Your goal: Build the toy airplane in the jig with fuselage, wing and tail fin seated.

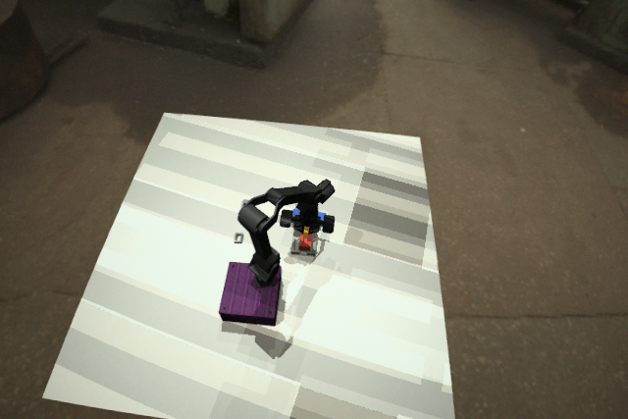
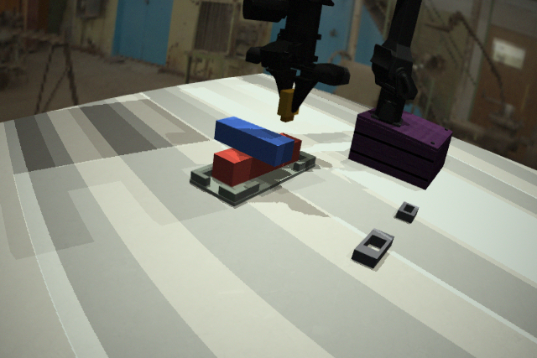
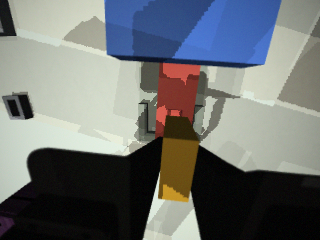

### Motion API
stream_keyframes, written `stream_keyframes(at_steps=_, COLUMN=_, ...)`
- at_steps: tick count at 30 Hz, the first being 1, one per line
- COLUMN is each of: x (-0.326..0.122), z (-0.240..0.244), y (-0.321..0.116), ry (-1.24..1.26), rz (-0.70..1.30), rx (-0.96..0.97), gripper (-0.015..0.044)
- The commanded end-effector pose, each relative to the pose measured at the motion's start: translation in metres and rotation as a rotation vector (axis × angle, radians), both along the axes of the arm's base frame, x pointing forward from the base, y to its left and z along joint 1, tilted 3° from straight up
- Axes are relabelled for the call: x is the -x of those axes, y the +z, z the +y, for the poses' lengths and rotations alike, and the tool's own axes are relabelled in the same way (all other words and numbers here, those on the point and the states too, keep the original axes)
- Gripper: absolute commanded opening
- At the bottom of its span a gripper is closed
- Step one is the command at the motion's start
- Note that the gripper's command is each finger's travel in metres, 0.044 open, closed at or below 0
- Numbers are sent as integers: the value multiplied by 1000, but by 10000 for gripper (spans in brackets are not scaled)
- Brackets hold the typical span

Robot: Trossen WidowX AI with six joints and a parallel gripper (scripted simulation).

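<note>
The red fuselage (image 1: pixel 305 241) (image 2: pixel 232 168) (image 3: pixel 177 92) lies in the grey jig cradle (image 1: pixel 303 254) (image 2: pixel 239 192) and looks flat. The blue wing (image 1: pixel 322 215) (image 2: pixel 251 139) (image 3: pixel 190 30) rests across the top of the fuselage; its tab is hidden. My gripper (image 1: pixel 306 230) (image 2: pixel 289 101) (image 3: pixel 174 143) is shut on the yellow tail fin (image 1: pixel 306 233) (image 2: pixel 285 105) (image 3: pixel 179 167). It holds the fin upright in the air above the tail end. In the wrist view the tail socket shows just beyond the fin's end, partly covered. The fin does not touch the fuselage.
A purple base block (image 1: pixel 248 292) (image 2: pixel 394 146) stands under the arm. Two small hollow grey holders, a larger one (image 2: pixel 363 256) and a smaller one (image 2: pixel 406 216) (image 3: pixel 28 106), lie on the table beside the jig. The wing lies flat close beyond the held fin.
</note>
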State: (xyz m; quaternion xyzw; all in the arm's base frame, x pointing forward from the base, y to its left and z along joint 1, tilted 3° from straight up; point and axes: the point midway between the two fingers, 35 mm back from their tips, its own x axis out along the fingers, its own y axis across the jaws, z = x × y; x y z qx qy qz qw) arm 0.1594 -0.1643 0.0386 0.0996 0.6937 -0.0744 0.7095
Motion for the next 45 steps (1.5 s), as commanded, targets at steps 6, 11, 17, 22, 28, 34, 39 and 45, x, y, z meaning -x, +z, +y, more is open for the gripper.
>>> stream_keyframes(at_steps=6, x=0, z=-1, y=0, ry=4, rz=-2, rx=1, gripper=65)
stream_keyframes(at_steps=11, x=0, z=-1, y=0, ry=4, rz=-2, rx=1, gripper=65)
stream_keyframes(at_steps=17, x=0, z=-1, y=-3, ry=4, rz=-2, rx=1, gripper=65)
stream_keyframes(at_steps=22, x=0, z=-1, y=-11, ry=4, rz=-2, rx=1, gripper=65)
stream_keyframes(at_steps=28, x=-1, z=-1, y=-21, ry=4, rz=-2, rx=1, gripper=65)
stream_keyframes(at_steps=34, x=-1, z=-1, y=-31, ry=4, rz=-2, rx=0, gripper=65)
stream_keyframes(at_steps=39, x=-1, z=0, y=-39, ry=4, rz=-1, rx=0, gripper=65)
stream_keyframes(at_steps=45, x=-1, z=0, y=-39, ry=5, rz=-2, rx=2, gripper=51)
